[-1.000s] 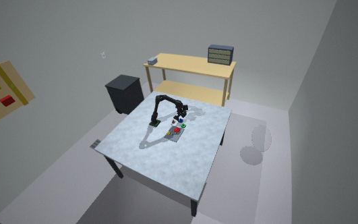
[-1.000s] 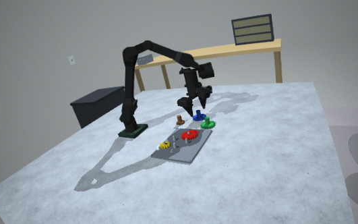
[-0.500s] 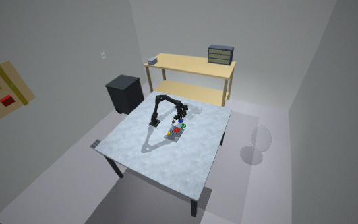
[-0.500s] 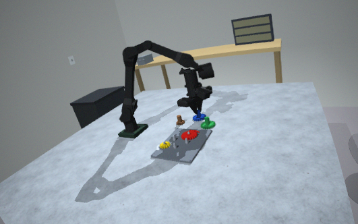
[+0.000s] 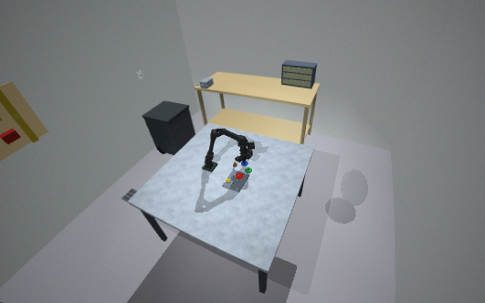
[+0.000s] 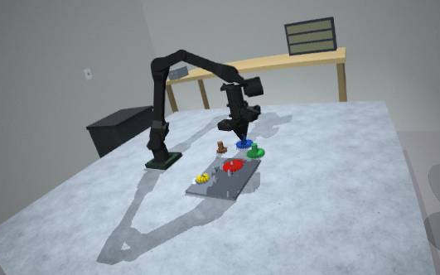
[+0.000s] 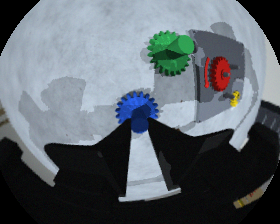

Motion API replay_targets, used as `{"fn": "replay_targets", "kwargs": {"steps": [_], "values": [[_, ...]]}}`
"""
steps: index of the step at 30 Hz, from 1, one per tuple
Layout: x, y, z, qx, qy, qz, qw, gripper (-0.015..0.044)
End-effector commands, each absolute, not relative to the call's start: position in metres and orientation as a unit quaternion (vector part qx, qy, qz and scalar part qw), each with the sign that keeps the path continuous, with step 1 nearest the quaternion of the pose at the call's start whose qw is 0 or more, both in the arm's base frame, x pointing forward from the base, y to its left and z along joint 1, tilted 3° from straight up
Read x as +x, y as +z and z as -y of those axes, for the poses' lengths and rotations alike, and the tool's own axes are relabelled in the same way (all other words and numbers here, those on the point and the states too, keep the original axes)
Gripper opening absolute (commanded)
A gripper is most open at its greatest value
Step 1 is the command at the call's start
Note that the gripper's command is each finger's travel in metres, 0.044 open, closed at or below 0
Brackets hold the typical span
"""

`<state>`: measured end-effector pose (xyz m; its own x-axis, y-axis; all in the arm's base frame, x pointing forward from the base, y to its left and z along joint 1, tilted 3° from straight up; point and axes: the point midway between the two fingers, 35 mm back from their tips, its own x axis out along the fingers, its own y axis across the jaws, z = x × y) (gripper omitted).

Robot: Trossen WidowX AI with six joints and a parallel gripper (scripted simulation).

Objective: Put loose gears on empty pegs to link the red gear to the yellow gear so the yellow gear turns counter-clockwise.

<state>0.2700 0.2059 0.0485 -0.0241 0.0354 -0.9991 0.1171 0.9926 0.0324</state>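
My gripper (image 6: pixel 244 137) (image 7: pixel 139 120) is shut on the handle of the blue gear (image 6: pixel 244 144) (image 7: pixel 136 106) (image 5: pixel 244 163), which is upright at table height behind the board. The green gear (image 5: pixel 248 170) (image 6: pixel 255 153) (image 7: pixel 168 62) stands on the table beside the board's back edge. The small brown gear (image 5: pixel 235 164) (image 6: pixel 221 148) stands on the table to the left of the blue one. The red gear (image 5: pixel 239 175) (image 6: pixel 233 166) (image 7: pixel 220 74) and the yellow gear (image 5: pixel 227 181) (image 6: pixel 202 178) (image 7: pixel 234 99) sit on the grey board (image 5: pixel 234 187) (image 6: pixel 224 192) (image 7: pixel 205 107). Short pegs show between them; their exact number is unclear.
The arm's base (image 5: pixel 209 167) (image 6: pixel 163 161) stands on the table (image 5: pixel 192 182) (image 6: pixel 327 186), left of the board. The brown gear is close to the gripper's left side and the green gear close to its right. A workbench (image 5: pixel 265 87) (image 6: pixel 265 64) stands behind the table.
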Motion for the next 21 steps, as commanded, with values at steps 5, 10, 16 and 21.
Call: {"fn": "replay_targets", "kwargs": {"steps": [5, 10, 16, 21], "values": [[0.274, 0.064, -0.209, 0.057, -0.029, -0.713, 0.698, 0.0000], [0.276, 0.074, -0.210, 0.057, -0.029, -0.713, 0.698, 0.0000], [0.277, 0.088, -0.211, 0.059, -0.030, -0.711, 0.700, 0.0000], [0.278, 0.099, -0.211, 0.060, -0.030, -0.710, 0.701, 0.0000]]}}
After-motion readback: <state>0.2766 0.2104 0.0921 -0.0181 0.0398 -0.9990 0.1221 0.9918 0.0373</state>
